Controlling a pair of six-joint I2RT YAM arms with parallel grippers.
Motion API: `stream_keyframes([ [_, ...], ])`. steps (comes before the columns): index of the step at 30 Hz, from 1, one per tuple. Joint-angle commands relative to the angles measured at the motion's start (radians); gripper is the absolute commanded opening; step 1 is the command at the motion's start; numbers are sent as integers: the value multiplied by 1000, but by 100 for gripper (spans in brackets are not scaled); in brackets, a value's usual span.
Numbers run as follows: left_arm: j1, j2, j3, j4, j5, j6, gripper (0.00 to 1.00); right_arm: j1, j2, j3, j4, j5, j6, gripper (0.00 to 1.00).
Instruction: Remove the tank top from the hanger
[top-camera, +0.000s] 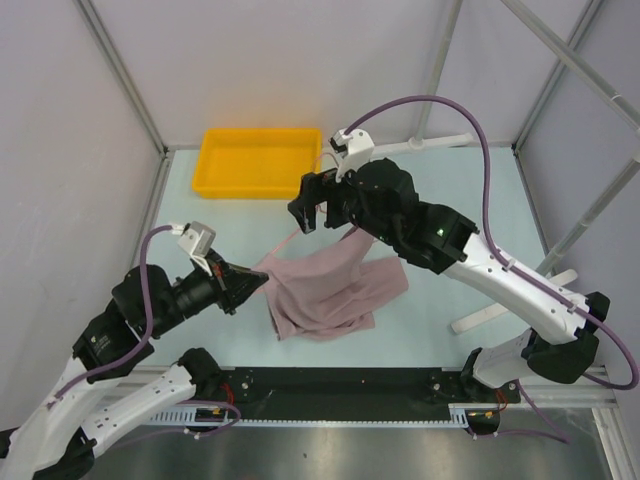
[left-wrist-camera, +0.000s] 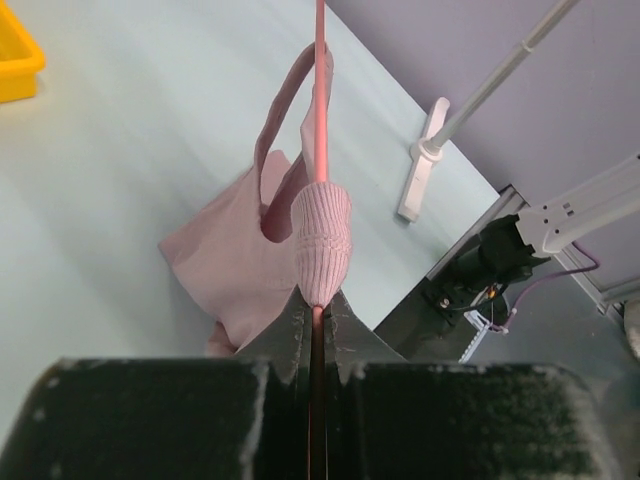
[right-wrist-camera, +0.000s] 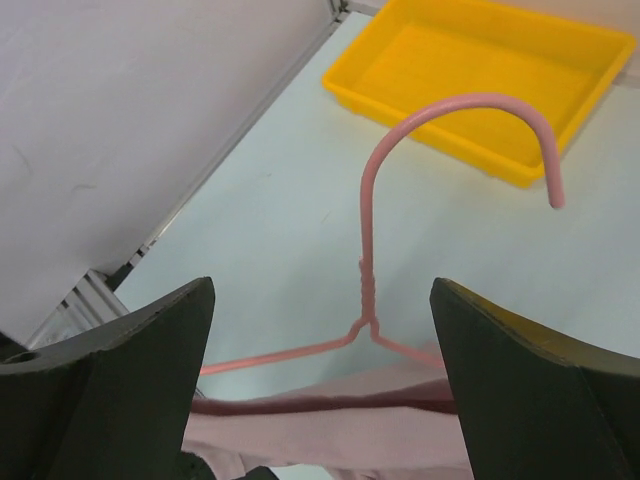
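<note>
The tank top (top-camera: 330, 292), dusty pink, hangs off the hanger and lies partly on the table in the middle. My left gripper (top-camera: 252, 284) is shut on the thin pink hanger (left-wrist-camera: 320, 150) at its end corner, where a strap (left-wrist-camera: 322, 235) wraps round the wire. My right gripper (top-camera: 308, 212) is open above the garment's upper edge. In the right wrist view its fingers (right-wrist-camera: 150, 360) stand wide on either side of the hanger's twisted neck (right-wrist-camera: 368, 290), with the hook (right-wrist-camera: 470, 105) beyond and the tank top (right-wrist-camera: 330, 430) just below, untouched.
A yellow tray (top-camera: 258, 160) sits at the back left of the pale blue table. A white bar (top-camera: 490, 310) lies at the right near the right arm. Grey rack poles stand along the walls and corners.
</note>
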Motion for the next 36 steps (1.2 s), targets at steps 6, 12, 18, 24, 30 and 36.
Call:
stream_keyframes([
  [6,5,15,-31,206,104,7,0,-25,-65,-139,136,-8,67,76],
  [12,5,39,-44,309,84,-28,0,-18,-115,-200,163,3,84,57],
  [18,6,62,-26,311,71,-34,0,-16,-124,-196,141,31,84,46],
  [24,6,62,-21,309,94,-39,0,-19,-122,-193,125,64,75,0],
  [30,5,33,0,214,23,-45,48,-15,-119,-171,76,152,40,0],
  [36,6,-42,32,162,-2,-31,87,-18,-147,-196,62,199,-8,0],
])
